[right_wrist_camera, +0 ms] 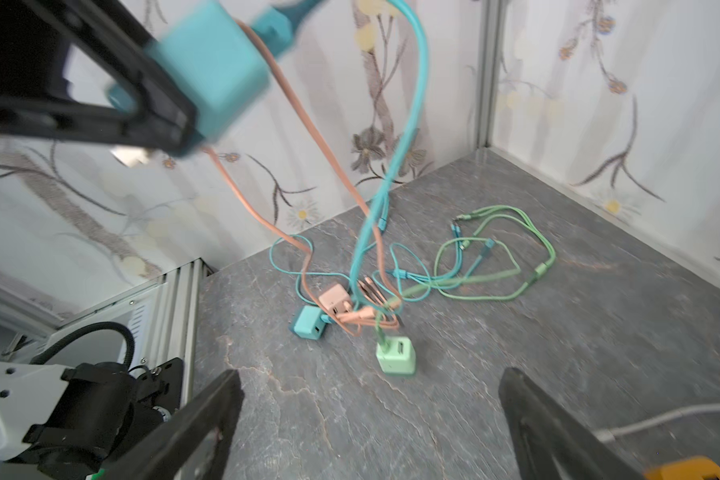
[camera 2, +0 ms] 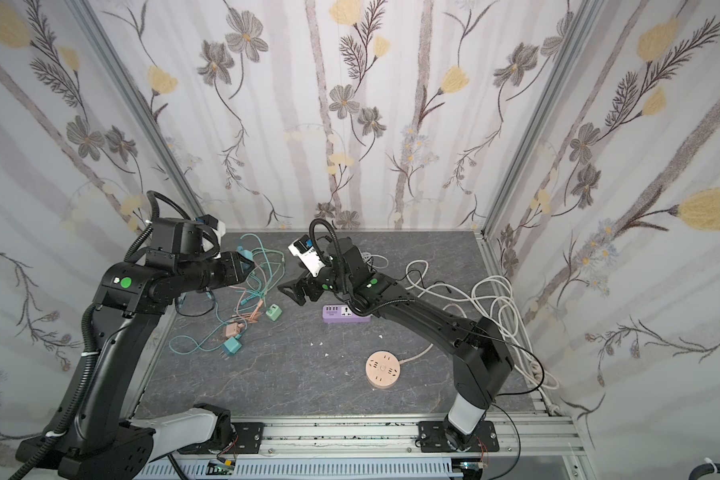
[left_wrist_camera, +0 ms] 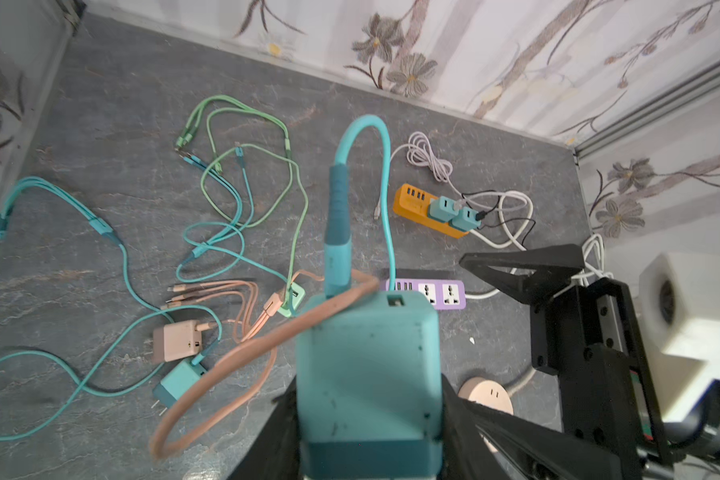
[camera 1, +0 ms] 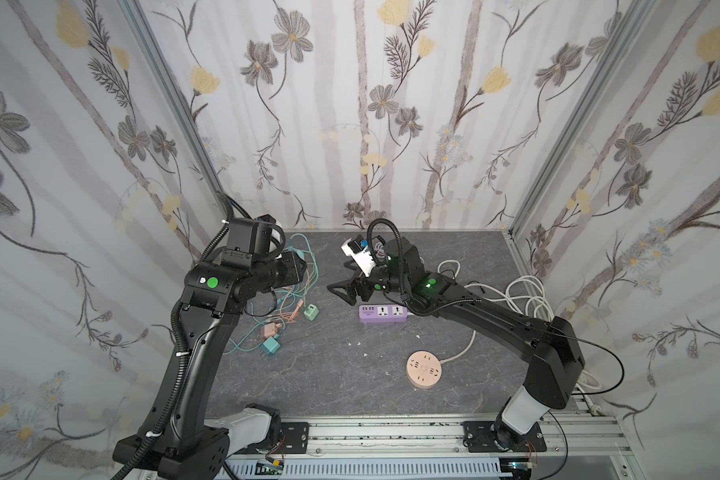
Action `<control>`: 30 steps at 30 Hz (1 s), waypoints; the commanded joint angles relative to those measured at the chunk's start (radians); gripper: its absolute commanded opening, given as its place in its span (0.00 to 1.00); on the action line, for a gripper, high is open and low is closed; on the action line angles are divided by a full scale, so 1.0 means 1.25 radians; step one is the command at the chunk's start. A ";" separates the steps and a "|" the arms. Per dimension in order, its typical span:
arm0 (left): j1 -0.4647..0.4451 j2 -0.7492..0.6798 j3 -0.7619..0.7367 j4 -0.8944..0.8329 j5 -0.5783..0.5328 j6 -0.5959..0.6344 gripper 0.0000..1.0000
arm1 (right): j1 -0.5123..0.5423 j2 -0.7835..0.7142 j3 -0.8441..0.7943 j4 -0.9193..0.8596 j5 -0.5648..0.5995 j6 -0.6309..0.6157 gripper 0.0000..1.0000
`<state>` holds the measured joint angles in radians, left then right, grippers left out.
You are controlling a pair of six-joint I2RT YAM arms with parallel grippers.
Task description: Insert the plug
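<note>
My left gripper (left_wrist_camera: pixel 368 399) is shut on the plug (left_wrist_camera: pixel 368 365), a teal charger cube held above the table, with a teal cable (left_wrist_camera: pixel 337 216) in its top port and a pink cable (left_wrist_camera: pixel 242 357) draped across it. In the right wrist view the same plug (right_wrist_camera: pixel 213 70) shows gripped between black fingers. The purple power strip (camera 1: pixel 382 313) (camera 2: pixel 346 313) (left_wrist_camera: pixel 427 291) lies flat mid-table. My right gripper (camera 1: pixel 344 291) (right_wrist_camera: pixel 371 415) hangs open and empty just left of the strip, facing the left gripper (camera 1: pixel 298 266).
A tangle of teal, green and pink cables (left_wrist_camera: pixel 225 199) lies on the left with a green charger (camera 1: pixel 311 311), a pink charger (camera 1: pixel 270 330) and a teal charger (camera 1: pixel 271 345). A round pink socket (camera 1: pixel 425 369) sits in front, an orange strip (left_wrist_camera: pixel 416 208) behind, white cords (camera 1: pixel 528 299) on the right.
</note>
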<state>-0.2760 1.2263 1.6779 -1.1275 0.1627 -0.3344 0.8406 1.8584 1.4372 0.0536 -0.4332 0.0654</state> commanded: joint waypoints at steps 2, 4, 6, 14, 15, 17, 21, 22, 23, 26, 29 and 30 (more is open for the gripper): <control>0.008 0.013 -0.014 -0.038 0.107 0.042 0.00 | 0.021 0.047 0.051 0.128 -0.050 -0.053 0.91; 0.010 0.017 -0.023 -0.049 0.106 0.051 0.00 | 0.027 0.069 0.064 0.171 -0.029 -0.054 0.83; 0.019 0.013 -0.037 -0.046 0.125 0.056 0.00 | 0.028 0.086 0.067 0.202 -0.021 -0.060 0.75; 0.033 0.015 -0.040 -0.060 0.174 0.075 0.00 | 0.038 0.153 0.133 0.167 0.042 -0.166 0.56; 0.035 0.014 -0.040 -0.063 0.176 0.077 0.00 | 0.038 0.160 0.143 0.166 0.055 -0.175 0.53; 0.037 0.014 -0.040 -0.069 0.179 0.081 0.00 | 0.040 0.171 0.159 0.167 0.082 -0.186 0.43; 0.046 0.015 -0.038 -0.119 0.115 0.105 0.00 | 0.015 0.178 0.179 0.165 0.179 -0.070 0.25; 0.053 0.013 -0.041 -0.133 0.090 0.108 0.00 | 0.000 0.177 0.181 0.164 0.187 -0.021 0.21; 0.058 0.010 -0.044 -0.143 0.080 0.112 0.00 | -0.011 0.178 0.183 0.155 0.193 0.018 0.19; 0.062 -0.013 -0.057 -0.152 0.081 0.121 0.00 | -0.043 0.198 0.217 0.080 0.199 0.114 0.12; 0.065 -0.043 -0.054 -0.132 0.140 0.135 0.00 | -0.081 0.232 0.249 0.005 0.199 0.160 0.09; 0.066 -0.053 -0.046 -0.118 0.171 0.138 0.00 | -0.083 0.243 0.255 -0.010 0.187 0.163 0.09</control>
<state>-0.1970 1.1839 1.6070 -1.2915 0.3069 -0.1890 0.7460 2.1338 1.7336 0.1371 -0.2016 0.1730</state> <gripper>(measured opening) 0.400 0.090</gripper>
